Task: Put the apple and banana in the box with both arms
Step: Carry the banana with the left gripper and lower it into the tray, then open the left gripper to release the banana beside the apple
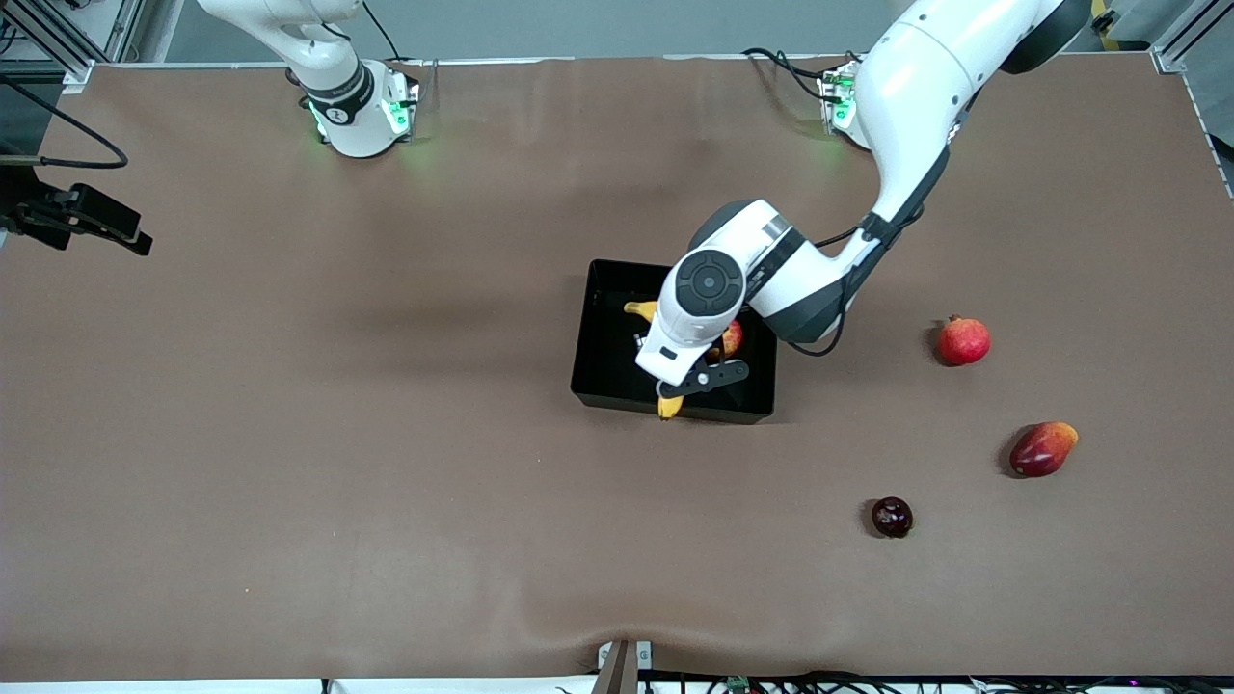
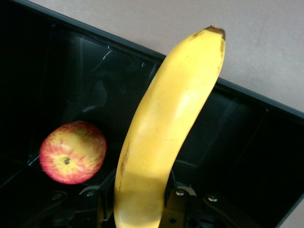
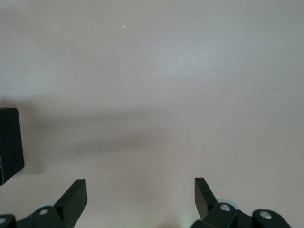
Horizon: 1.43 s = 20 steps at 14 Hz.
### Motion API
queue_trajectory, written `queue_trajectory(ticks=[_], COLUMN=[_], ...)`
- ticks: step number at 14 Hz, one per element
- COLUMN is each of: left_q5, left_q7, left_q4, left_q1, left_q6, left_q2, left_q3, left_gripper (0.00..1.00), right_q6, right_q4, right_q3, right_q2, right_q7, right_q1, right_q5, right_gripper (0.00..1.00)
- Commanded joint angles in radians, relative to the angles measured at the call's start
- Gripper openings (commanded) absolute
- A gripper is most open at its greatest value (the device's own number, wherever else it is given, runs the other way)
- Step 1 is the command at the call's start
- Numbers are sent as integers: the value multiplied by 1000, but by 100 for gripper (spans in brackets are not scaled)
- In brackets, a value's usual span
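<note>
The banana (image 1: 668,405) is lying with its long axis running from the robots' side of the table toward the front camera, one dark-tipped end showing near the box's wall on the robots' side and the other poking out over the wall nearest the camera. The left gripper (image 1: 675,371) is clamping it around the middle, hanging low over the box (image 1: 603,333); in the left wrist view the smooth, curved yellow banana (image 2: 161,137) is rising from between the fingers (image 2: 173,209) and its tip is crossing the black rim (image 2: 247,92) onto brown table. Whether the fruit is already resting on the floor of the box is hard to tell under the wrist. The apple (image 1: 733,337) is sitting inside the box, toward the left arm's end, just beside the banana; its round skin (image 2: 72,152) is showing red streaks over yellow. The box is a shallow, glossy black tray with low walls, and a strip of it toward the right arm's end is lying open. The right gripper (image 3: 140,194) is waiting with fingers spread wide over bare brown table, a black corner of the box (image 3: 9,142) at the edge of its view. A crowned red fruit (image 1: 963,340), an elongated red-orange fruit (image 1: 1042,448) and a small dark round fruit (image 1: 892,517) are lying well apart from the box toward the left arm's end, on the matte brown table (image 1: 289,434).
</note>
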Motion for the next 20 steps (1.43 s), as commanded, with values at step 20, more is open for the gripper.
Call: queue_trajectory(ticks=[20], left_q5=[44], left_q7=[-161], left_q4=[24], left_q1=[-266], left_q6=[91], left_q2=[107], left_q3=[190], left_gripper=[21], right_q6=[1], right_q4=[6], right_q3=[0], right_q2=[4], right_q7=[-7], right_q1=[6], right_q5=[-20], right_gripper=[100])
